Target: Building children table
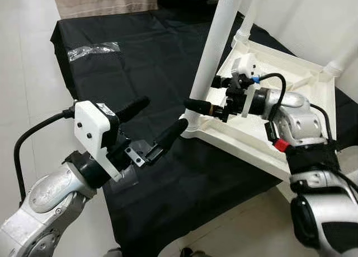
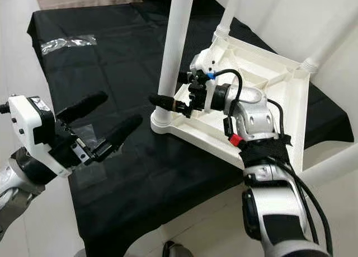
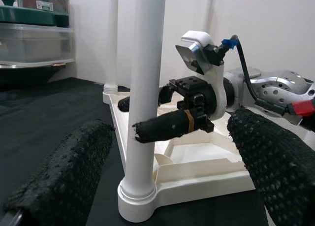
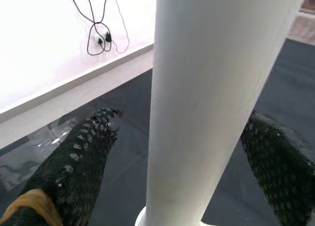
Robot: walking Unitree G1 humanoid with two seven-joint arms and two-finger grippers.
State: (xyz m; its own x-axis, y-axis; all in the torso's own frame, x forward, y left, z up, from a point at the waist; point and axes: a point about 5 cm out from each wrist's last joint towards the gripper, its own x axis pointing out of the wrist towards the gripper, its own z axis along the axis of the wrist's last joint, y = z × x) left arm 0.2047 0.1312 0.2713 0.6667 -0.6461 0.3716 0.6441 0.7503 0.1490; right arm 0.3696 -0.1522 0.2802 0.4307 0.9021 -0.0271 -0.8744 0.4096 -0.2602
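A white children's table lies upside down on a surface covered with black cloth, its legs pointing up. The nearest leg stands in its corner socket. My right gripper straddles this leg low down, one black finger in front and one behind. It is open, with a gap visible beside the leg. My left gripper hovers open over the cloth, its fingers pointing at the same leg from a short distance.
Two more legs rise at the far corners. Clear tape lies on the cloth at the back left. The cloth's front edge drops to white floor. Storage boxes stand behind.
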